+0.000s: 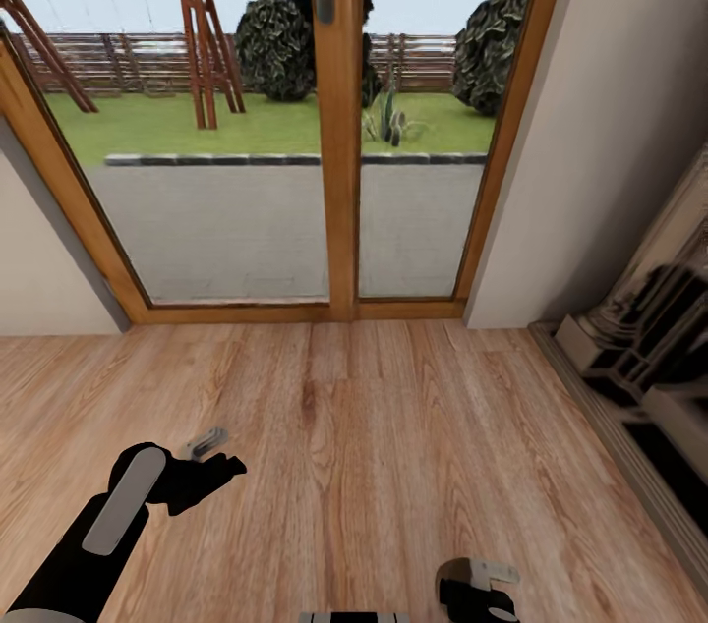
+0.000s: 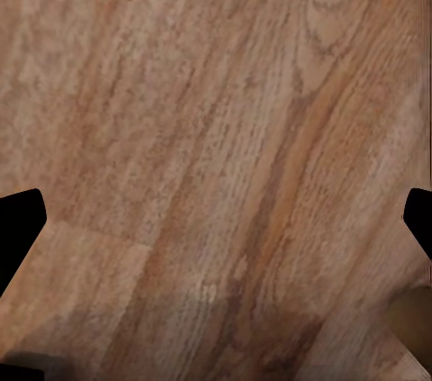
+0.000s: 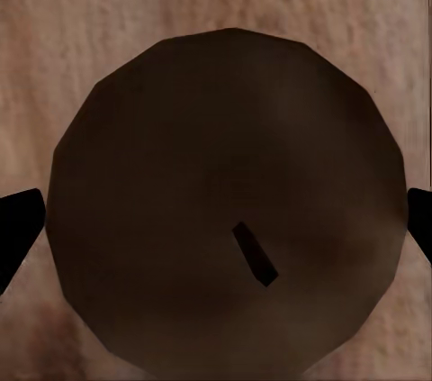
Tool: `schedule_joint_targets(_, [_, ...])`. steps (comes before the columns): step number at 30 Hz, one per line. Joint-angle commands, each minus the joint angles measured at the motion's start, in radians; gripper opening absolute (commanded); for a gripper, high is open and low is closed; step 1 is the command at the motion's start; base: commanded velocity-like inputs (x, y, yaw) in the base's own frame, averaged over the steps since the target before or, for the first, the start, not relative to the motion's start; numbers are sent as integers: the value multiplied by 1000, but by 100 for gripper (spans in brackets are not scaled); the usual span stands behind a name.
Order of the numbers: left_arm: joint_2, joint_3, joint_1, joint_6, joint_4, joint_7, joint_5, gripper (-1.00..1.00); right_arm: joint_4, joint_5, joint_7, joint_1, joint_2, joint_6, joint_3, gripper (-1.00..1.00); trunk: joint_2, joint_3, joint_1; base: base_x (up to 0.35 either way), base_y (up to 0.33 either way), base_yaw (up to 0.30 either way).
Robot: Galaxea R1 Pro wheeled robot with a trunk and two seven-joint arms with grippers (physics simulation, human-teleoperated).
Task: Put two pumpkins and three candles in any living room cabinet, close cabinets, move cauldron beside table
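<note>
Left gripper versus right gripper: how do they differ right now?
The left gripper reaches farther forward in the head view; the right gripper sits close to the robot. Under the left gripper lies bare wooden floor; under the right gripper, a dark brown round faceted object with a small stub. Both have fingers spread wide.

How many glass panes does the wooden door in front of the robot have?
2. The left pane is wider, with a swing frame seen through it; the right pane is narrower, next to the beige wall. Nothing suggests hidden panes.
</note>
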Motion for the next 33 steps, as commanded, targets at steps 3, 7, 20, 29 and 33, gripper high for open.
schedule_joint_targets(3, [0, -3, -1, 0, -1, 11, 10, 100, 0, -14, -4, 0, 0, -20, 9, -100, 0, 11, -1, 0, 0, 0])
schedule_joint_targets(7, [-1, -3, -1, -1, -1, 12, 10, 100, 1, -14, -4, 0, 0, -22, 7, -100, 1, 26, -3, 0, 0, 0])
schedule_joint_targets(20, [-1, -3, -1, -1, 0, 12, 10, 100, 0, -14, -4, 0, -2, -27, 7, -100, 4, 77, -9, 0, 0, 0])
schedule_joint_targets(29, [-1, -3, -1, -1, 0, 12, 10, 100, 0, -15, -4, 0, -2, -25, 7, -100, 34, 108, -27, 0, 0, 0])
schedule_joint_targets(33, [-1, -3, -1, 0, 0, 12, 10, 100, 0, -15, -4, 0, -2, -26, 7, -100, 62, 121, -42, 0, 0, 0])
